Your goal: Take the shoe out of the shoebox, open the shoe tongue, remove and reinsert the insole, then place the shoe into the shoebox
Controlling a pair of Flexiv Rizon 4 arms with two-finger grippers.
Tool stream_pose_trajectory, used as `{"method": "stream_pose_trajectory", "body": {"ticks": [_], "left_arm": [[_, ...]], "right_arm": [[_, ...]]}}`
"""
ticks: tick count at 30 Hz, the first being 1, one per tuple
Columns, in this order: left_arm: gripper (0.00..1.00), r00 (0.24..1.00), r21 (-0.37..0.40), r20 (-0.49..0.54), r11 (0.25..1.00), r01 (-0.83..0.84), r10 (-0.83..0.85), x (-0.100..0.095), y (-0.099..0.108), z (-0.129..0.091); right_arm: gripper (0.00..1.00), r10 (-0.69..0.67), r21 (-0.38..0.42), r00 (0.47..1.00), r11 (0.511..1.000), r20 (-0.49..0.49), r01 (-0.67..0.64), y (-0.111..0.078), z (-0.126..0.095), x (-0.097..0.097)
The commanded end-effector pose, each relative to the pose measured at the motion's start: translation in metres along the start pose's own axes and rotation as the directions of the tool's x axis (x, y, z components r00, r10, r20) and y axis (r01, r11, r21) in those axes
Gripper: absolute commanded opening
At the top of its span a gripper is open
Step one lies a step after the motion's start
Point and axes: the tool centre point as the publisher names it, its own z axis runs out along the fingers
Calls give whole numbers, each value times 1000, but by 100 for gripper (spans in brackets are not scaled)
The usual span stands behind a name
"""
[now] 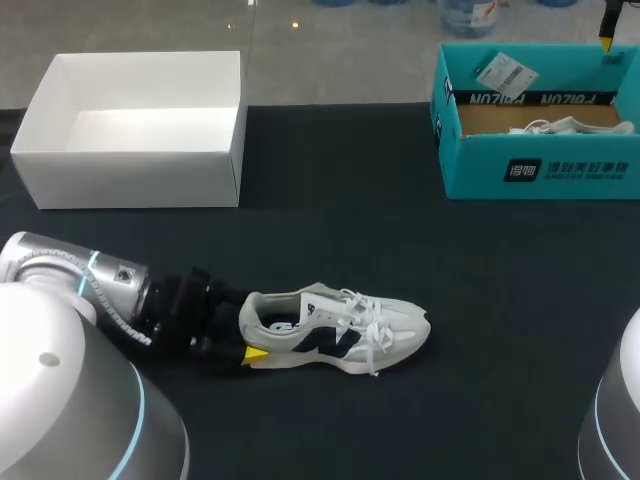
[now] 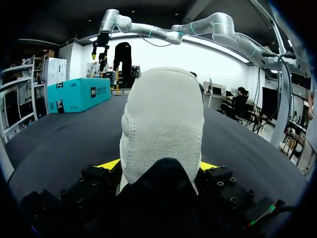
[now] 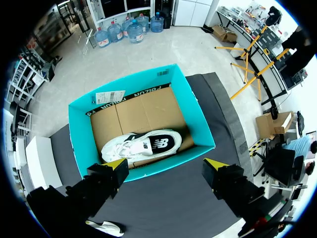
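The left claw (image 2: 159,165) is pinching the heel of the shoe (image 1: 335,328). Only slivers of its yellow fingertips (image 2: 110,164) are showing on either side of the heel, the rest being hidden. The shoe is resting on the table (image 1: 480,300), toe pointing away from the claw. Farther back, a white box (image 1: 130,175) is sitting at the left. The teal shoebox (image 1: 540,165), cut off at the right edge, is holding a second shoe (image 3: 141,146). The right claw (image 3: 166,165) is hanging above it, fingers spread wide and gripping nothing.
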Motion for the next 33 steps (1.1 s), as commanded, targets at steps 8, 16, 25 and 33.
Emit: {"method": "stream_pose_trajectory", "body": {"ticks": [8,16,25,33], "left_arm": [[0,1000,-13,21,1000,-2,2,6,2,7],[0,1000,-16,23,1000,-1,1,6,3,7],[0,1000,-16,23,1000,-1,1,6,3,7],[0,1000,-16,23,1000,-1,1,6,3,7]], "right_arm": [[100,0,-2,1000,1000,-2,0,-1,0,0],[100,0,-2,1000,1000,-2,0,-1,0,0],[100,0,-2,1000,1000,-2,0,-1,0,0],[100,0,-2,1000,1000,-2,0,-1,0,0]]}}
